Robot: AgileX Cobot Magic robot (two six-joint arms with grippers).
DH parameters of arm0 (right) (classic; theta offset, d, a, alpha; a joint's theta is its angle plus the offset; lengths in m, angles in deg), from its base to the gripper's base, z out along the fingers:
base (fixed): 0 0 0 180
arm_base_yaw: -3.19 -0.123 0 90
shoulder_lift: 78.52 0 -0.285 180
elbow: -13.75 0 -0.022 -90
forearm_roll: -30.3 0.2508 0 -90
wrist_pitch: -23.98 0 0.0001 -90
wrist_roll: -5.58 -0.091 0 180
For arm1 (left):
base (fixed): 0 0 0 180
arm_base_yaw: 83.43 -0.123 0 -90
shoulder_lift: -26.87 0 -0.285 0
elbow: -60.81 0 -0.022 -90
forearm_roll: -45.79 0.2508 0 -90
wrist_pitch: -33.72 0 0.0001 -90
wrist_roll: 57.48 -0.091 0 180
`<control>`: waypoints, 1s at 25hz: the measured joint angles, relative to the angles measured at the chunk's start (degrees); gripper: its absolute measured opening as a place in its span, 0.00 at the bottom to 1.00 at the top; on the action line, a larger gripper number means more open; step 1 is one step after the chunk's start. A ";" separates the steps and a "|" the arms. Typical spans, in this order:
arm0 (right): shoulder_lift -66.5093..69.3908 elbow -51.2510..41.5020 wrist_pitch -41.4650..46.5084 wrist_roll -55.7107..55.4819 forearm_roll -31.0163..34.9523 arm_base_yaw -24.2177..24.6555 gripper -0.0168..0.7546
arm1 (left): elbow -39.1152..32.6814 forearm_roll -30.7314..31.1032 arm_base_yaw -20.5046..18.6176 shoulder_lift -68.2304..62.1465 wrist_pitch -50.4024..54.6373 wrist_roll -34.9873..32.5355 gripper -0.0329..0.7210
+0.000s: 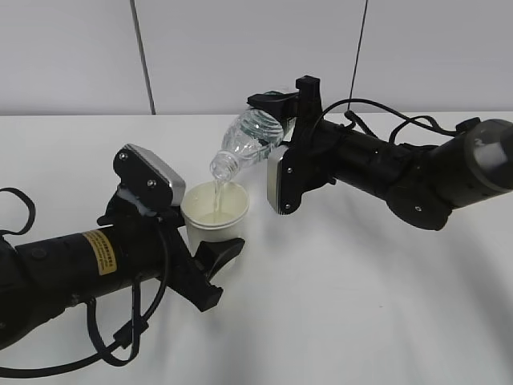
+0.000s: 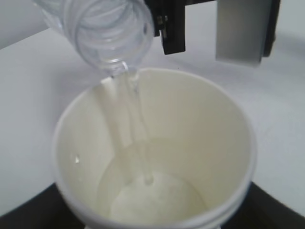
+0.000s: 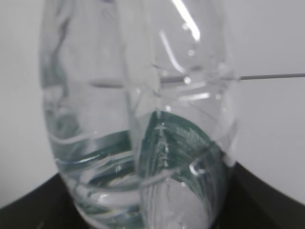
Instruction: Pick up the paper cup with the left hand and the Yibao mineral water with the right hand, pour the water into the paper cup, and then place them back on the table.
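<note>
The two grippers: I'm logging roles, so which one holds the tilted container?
The right hand, on the arm without a yellow sticker, holds the Yibao mineral water tipped neck-down; the left hand keeps the paper cup upright.

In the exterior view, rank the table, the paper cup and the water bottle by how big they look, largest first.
1. Table: by far the largest, it fills most of the view.
2 and 3. Bottle and paper cup: too close to rank. The tilted bottle looks a little longer, but the right gripper hides its far end.
</note>
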 joint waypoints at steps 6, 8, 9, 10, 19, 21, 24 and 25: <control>0.00 0.00 0.00 0.40 0.00 0.00 0.63 | 0.00 0.00 0.00 0.00 0.00 0.00 0.65; 0.00 0.00 0.00 0.62 0.00 0.00 0.63 | 0.00 0.00 0.00 0.00 0.00 0.00 0.65; 0.00 0.00 0.00 0.62 0.00 0.00 0.63 | 0.00 0.00 0.00 0.00 0.00 0.00 0.65; 0.00 0.00 0.00 0.62 0.02 0.00 0.63 | 0.00 0.00 0.00 0.00 0.00 0.00 0.65; 0.00 0.00 -0.09 0.78 0.02 0.00 0.63 | 0.00 0.00 0.00 0.00 0.02 0.00 0.65; 0.00 0.00 -0.23 0.88 0.02 0.00 0.63 | 0.00 0.00 0.00 0.00 0.07 0.00 0.65; 0.00 0.00 -0.36 0.88 0.02 0.00 0.63 | 0.00 0.00 0.00 0.00 0.09 0.00 0.65; 0.00 0.00 -0.36 0.88 0.02 0.00 0.63 | 0.00 0.00 0.00 -0.05 0.13 0.00 0.65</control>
